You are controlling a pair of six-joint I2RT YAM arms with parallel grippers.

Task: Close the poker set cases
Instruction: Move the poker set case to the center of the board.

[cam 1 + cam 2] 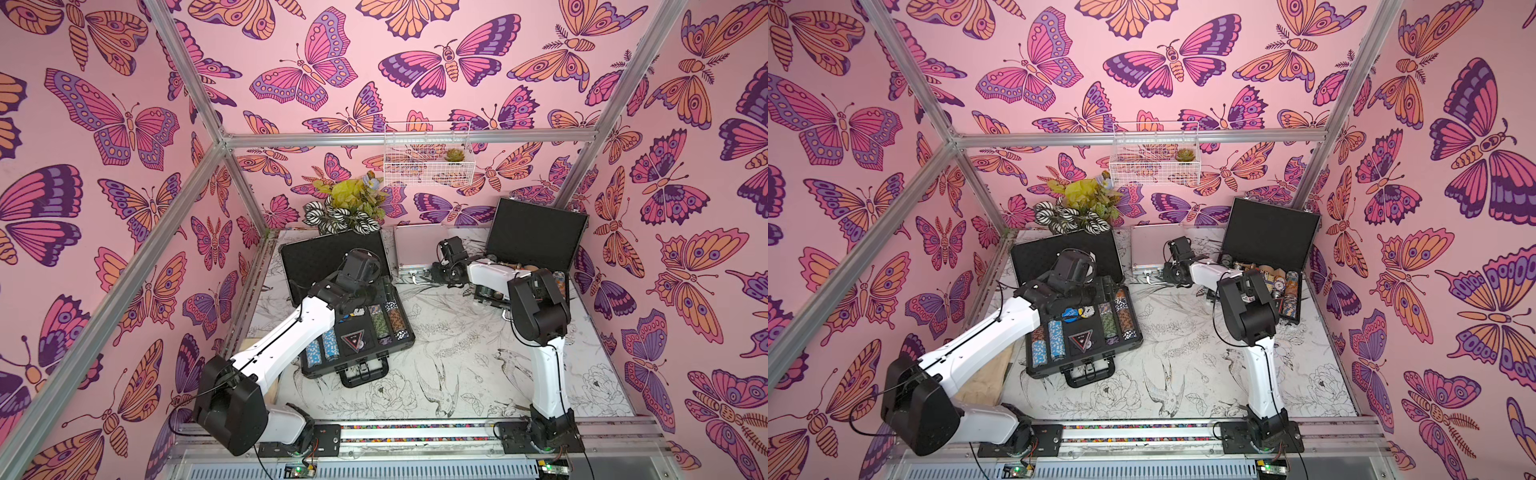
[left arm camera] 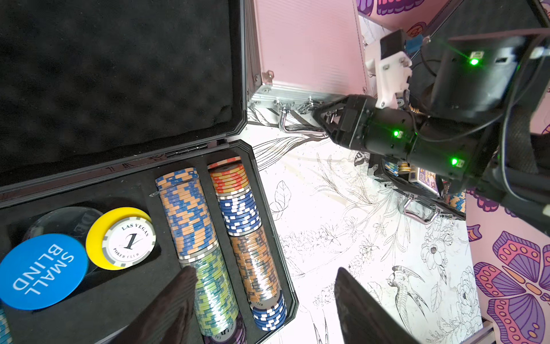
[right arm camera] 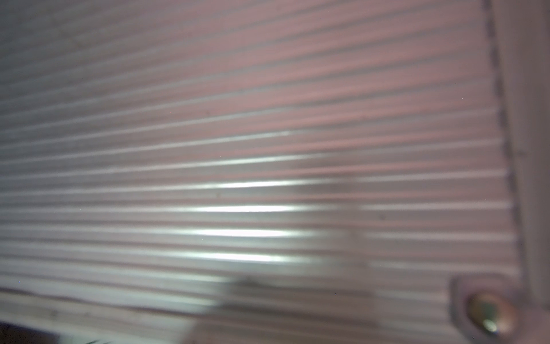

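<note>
- left black case: a flat rectangular box with clipped corners, lined with bumpy black foam. it lies open on the left of the table, a white cover with line drawings of birds and flowers.
- its lid stands up from the far hinge and its handle faces the near edge. the long side runs left to right, turned a little.
- round striped chips lie on edge in rows in its foam slots, beside a smooth blue disc marked "small blind".
- left gripper: jaws spread wide and empty, hanging above the right end of the chip rows. one finger is over the tray and the other is past the case's right wall.
- silver case: ribbed shiny metal with riveted corners, lid down flat, at the far middle of the table. its long side runs left to right, and its chrome handle and latches face near.
- right gripper: its tip is at the silver case's near edge by the handle. i cannot tell whether the jaws are open or closed; the right wrist view shows only blurred ribs.
- right black case: open at the far right, with its foam-lined lid upright near the wall.
</note>
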